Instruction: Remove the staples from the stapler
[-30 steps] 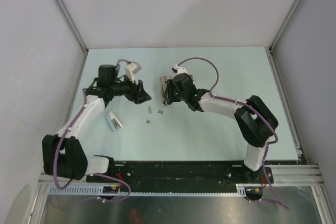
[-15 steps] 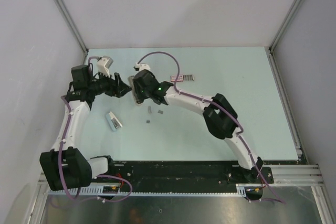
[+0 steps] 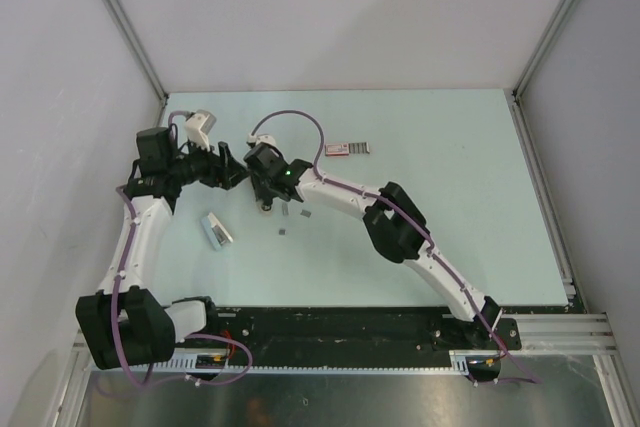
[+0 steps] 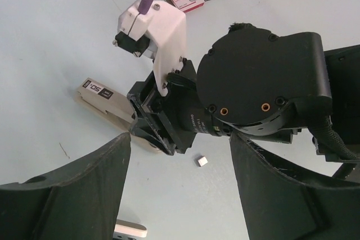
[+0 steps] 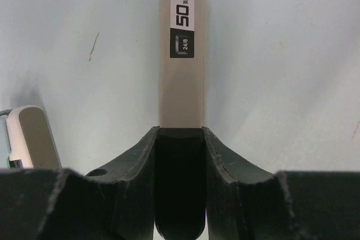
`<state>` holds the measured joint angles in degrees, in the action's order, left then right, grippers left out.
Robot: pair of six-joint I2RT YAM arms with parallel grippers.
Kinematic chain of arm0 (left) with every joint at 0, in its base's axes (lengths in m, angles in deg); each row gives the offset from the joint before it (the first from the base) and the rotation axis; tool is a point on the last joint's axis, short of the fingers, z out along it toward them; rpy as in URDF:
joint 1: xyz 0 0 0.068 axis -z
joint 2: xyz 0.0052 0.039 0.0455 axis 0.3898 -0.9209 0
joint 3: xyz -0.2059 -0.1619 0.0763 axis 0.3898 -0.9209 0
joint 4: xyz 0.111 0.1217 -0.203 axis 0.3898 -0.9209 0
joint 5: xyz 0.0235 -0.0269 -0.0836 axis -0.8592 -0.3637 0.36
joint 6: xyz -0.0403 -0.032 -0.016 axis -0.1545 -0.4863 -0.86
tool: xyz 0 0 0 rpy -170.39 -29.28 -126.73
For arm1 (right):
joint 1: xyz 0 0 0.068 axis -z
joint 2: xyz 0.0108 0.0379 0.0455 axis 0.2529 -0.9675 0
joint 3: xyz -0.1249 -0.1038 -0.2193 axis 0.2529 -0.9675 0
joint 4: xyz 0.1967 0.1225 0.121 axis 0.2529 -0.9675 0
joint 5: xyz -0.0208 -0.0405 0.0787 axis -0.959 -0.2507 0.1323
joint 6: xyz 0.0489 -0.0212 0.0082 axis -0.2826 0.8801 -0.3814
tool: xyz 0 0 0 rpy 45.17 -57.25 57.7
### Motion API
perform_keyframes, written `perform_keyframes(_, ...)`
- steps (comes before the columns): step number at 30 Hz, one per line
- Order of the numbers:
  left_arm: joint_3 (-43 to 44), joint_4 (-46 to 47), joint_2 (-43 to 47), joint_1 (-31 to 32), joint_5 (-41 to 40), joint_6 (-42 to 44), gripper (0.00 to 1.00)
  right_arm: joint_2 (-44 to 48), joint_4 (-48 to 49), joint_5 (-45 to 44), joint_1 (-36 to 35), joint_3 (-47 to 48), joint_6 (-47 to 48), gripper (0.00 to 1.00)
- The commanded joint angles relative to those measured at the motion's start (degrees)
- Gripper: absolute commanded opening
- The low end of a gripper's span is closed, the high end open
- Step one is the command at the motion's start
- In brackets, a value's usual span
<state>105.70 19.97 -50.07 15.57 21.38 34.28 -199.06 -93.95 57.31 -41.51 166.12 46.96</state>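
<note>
The right gripper point(image 5: 180, 139) is pinching the stapler point(image 5: 181, 71) by one end just over the table point(image 3: 450, 147), probably setting it down, while the left gripper point(image 4: 179, 141) is facing it with fingers spread

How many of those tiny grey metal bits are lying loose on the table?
3 staple bits: one beside the right gripper, one just right of it, one nearer the arms' bases. The arms may hide more.

Right arm point(image 3: 395, 232) extends leftward across the workspace, its gripper point(image 5: 180, 134) clamped on the stapler point(image 5: 181, 54) (fingers tight against both sides). Left arm point(image 3: 135, 237) is raised, its gripper point(image 4: 179, 147) facing the right wrist with jaws spread wide.
</note>
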Motion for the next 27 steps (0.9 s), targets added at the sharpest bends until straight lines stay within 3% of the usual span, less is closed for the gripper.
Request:
perform_keyframes(1,-0.05,0.29,0.89,-0.36,0.00,-1.60,0.76,0.02,-0.23,0.83,-0.77,4.14,0.14,0.37)
perform_keyframes(7,0.92,0.23,0.04,-0.36,-1.04,-1.35,0.76,6.07,-0.68,2.21,1.08,2.15,0.48,0.66)
perform_keyframes(9,1.24,0.22,-0.11,-0.36,-1.05,-1.21,0.77,8.04,-1.49,3.00,2.00,1.29,0.73,0.72)
perform_keyframes(17,1.61,0.35,-0.72,-0.32,-1.74,-0.60,0.77,15.04,-0.40,2.12,9.34,-2.04,3.62,0.75)
perform_keyframes(27,2.18,0.24,-1.90,-0.23,-0.54,-1.03,0.77,6.66,4.67,-8.02,21.91,2.05,9.62,0.75)
